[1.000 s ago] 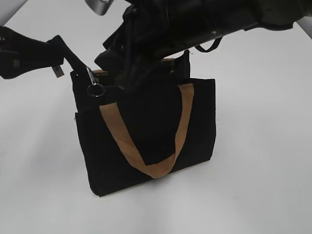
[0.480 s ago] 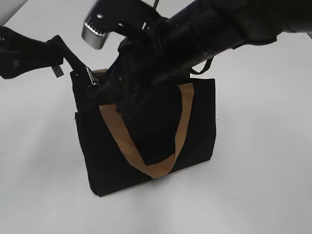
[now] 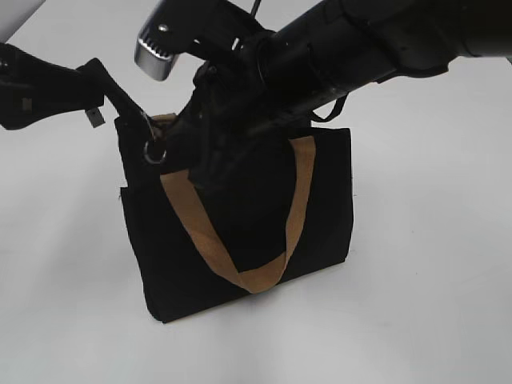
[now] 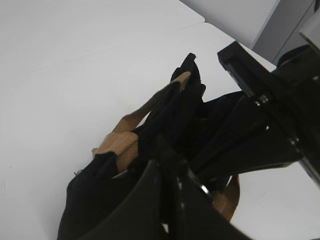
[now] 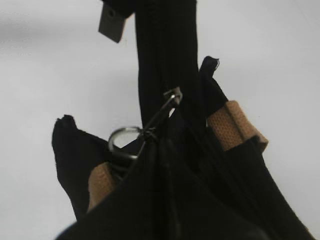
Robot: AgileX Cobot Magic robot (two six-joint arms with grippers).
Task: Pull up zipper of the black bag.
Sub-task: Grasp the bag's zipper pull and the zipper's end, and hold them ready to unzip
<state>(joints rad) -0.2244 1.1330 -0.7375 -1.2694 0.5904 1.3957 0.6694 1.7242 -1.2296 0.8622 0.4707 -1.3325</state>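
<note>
Since a second ago, the right arm has swung down from above the bag so that its right gripper (image 3: 164,148) now sits at the bag's upper left corner, and its fingers have gone from partly apart to closed. Standing upright on a plain white table (image 3: 432,304) is the boxy black fabric tote bag (image 3: 248,232), with a tan-brown webbing strap handle (image 3: 240,276) hanging in a loop down its near face and a second tan strap showing at the top on the far side. Along the bag's top edge runs the black zipper (image 5: 160,60), and its small silvery metal ring pull (image 5: 122,140) hangs at the upper left corner of the bag. In the right wrist view the closed black fingertips meet right at the thin link that joins the ring to the slider, so they appear to pinch it, though the dark fabric makes the exact contact hard to see. From the left, the left gripper (image 3: 112,96) reaches in and is closed on the black fabric tab at the left end of the zipper, holding it stretched up and away from the bag. A small grey label (image 3: 96,117) dangles from that tab. The right arm's dark bulk crosses over the bag's top and hides most of the opening.
</note>
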